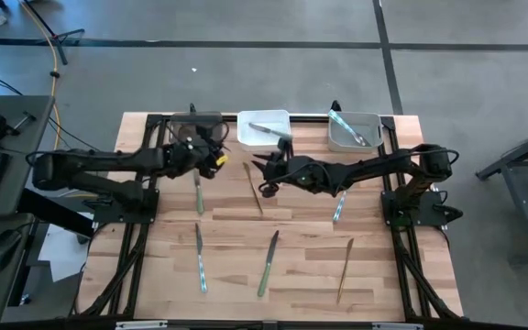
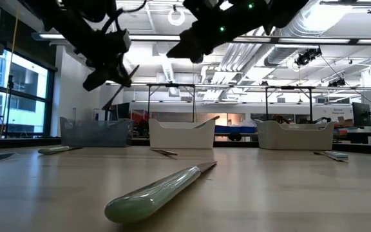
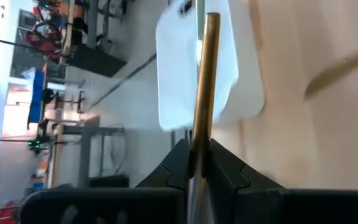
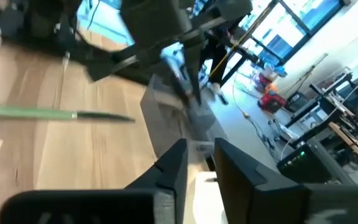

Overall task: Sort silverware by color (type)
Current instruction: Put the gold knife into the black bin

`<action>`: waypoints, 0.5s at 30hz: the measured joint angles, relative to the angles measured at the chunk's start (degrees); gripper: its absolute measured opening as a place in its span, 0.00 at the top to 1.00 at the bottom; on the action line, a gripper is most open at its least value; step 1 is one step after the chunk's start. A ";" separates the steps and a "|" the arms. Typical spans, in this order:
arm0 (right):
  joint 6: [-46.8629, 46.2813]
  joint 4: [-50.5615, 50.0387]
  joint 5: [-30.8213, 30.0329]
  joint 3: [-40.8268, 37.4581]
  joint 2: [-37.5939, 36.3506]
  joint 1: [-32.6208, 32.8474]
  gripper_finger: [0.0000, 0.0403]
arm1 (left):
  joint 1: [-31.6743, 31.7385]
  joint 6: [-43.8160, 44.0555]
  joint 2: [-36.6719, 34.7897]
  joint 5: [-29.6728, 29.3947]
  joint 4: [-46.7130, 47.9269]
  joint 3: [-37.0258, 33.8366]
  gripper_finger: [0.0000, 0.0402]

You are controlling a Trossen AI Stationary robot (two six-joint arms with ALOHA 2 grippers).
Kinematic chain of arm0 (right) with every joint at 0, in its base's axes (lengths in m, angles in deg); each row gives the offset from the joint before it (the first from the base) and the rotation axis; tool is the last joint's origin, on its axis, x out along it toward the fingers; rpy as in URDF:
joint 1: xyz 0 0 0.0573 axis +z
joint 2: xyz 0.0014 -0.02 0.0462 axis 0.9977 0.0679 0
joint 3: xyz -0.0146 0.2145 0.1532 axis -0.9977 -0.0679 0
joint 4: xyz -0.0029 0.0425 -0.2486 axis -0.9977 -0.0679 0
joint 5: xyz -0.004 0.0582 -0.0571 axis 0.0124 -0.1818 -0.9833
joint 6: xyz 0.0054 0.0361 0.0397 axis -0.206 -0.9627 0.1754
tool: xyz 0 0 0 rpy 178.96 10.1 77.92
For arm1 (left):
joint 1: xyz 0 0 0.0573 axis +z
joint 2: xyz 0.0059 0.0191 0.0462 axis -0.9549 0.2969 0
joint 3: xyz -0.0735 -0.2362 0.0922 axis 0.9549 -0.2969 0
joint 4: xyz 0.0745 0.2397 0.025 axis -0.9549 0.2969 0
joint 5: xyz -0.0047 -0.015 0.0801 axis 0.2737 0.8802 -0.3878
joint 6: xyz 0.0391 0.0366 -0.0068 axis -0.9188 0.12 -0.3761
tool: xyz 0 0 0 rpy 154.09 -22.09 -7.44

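Observation:
My left gripper (image 1: 211, 158) hovers above the table near the dark bin (image 1: 195, 122), shut on a bronze-handled piece of silverware (image 3: 205, 81). My right gripper (image 1: 262, 170) hangs close by, facing it, with its fingers (image 4: 173, 163) apart and nothing between them. A green knife (image 1: 198, 194), a bronze piece (image 1: 253, 188) and a blue piece (image 1: 339, 206) lie flat mid-table. Another blue (image 1: 200, 258), green (image 1: 269, 263) and bronze piece (image 1: 345, 269) lie nearer the front. The green one is closest in the low view (image 2: 160, 190). My left gripper pinches the bronze handle (image 3: 199, 146) between its two fingers. The piece runs along the fingers and sticks out past their tips, its rounded free end (image 3: 211, 18) forward. It is lifted clear of the table. The part behind the fingertips is hidden by the gripper.
Three bins stand in a row at the far edge: the dark one, a white one (image 1: 278, 117) holding one piece, and a grey one (image 1: 374, 124) holding blue pieces. Black frame rails (image 1: 401, 266) run along both table sides. Bare wood lies between the scattered pieces.

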 joint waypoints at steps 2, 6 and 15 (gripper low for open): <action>0.00 -0.71 -0.12 -0.01 -0.08 0.27 0.88 | 3.41 -2.63 -0.09 0.82 0.27 -0.54 0.96; 0.00 -1.22 -0.10 -0.01 -0.20 0.34 0.97 | 13.09 -4.80 0.02 7.47 1.96 -1.38 0.96; 0.00 -1.32 -0.07 -0.01 -0.20 0.34 0.99 | 26.33 -9.30 0.79 17.75 4.13 -1.38 0.96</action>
